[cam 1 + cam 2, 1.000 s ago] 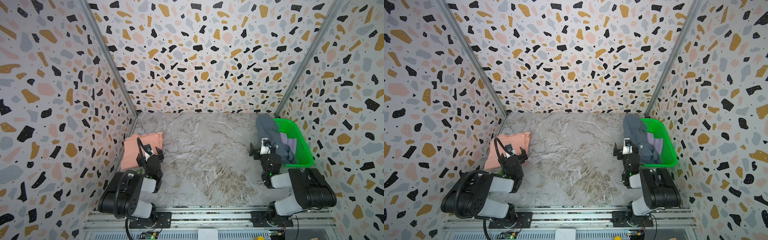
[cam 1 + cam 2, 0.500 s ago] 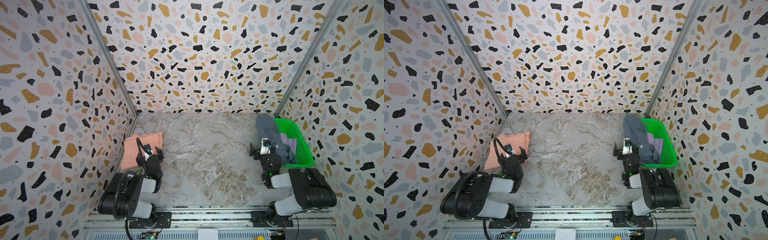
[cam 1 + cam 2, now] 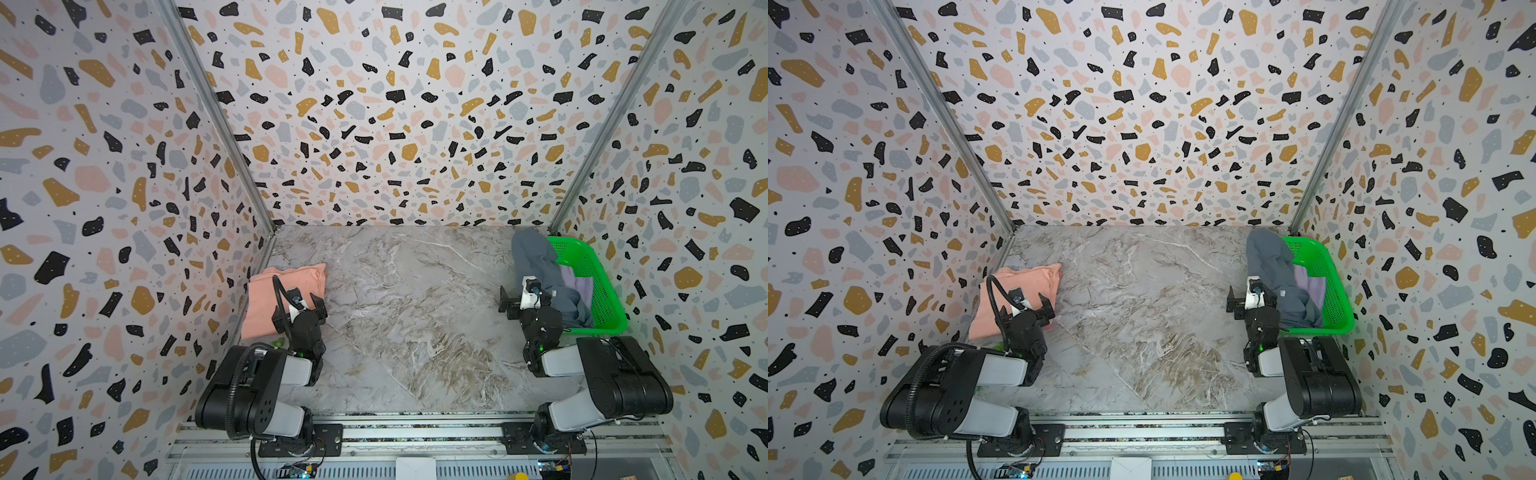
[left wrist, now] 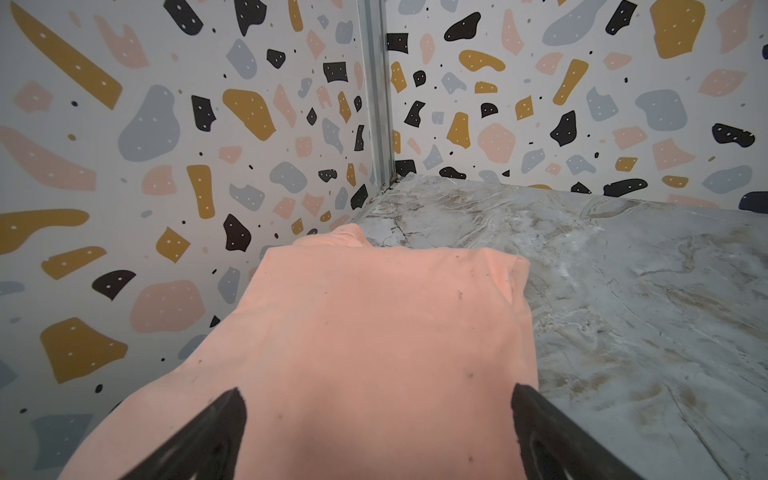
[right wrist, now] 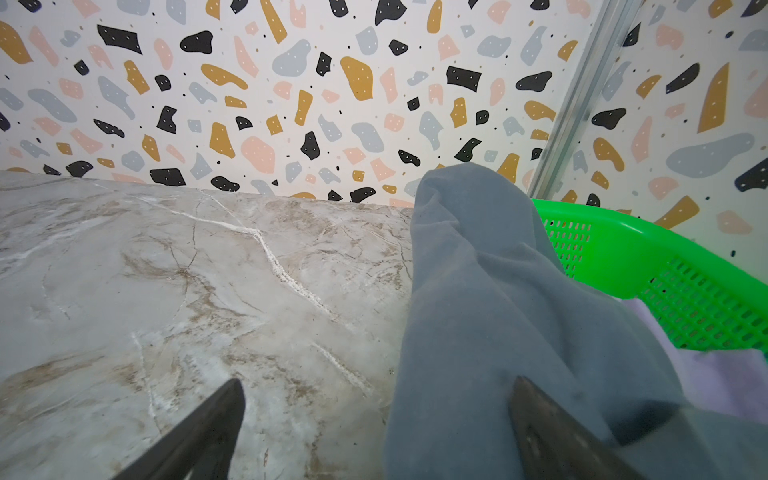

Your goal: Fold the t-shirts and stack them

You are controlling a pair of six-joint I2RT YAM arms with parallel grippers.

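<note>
Marble bench (image 3: 415, 311): peach shirt (image 3: 266, 299) folded at left edge. Left gripper (image 4: 376, 388), right gripper (image 5: 378, 379) gape empty. Likely next: pinch draped edge of grey shirt (image 3: 536, 257).

The left arm (image 3: 266, 374) hid the near end of the peach t-shirt (image 3: 270, 291) at the left edge of the desk (image 3: 415, 311) in both top views. A green scrap (image 3: 277, 343) beside it was too small to identify. In the basket (image 3: 602, 291), the grey-blue t-shirt (image 3: 536, 257) covered most of the lavender t-shirt (image 3: 577, 286). Both wrist views cropped the jaws.
</note>
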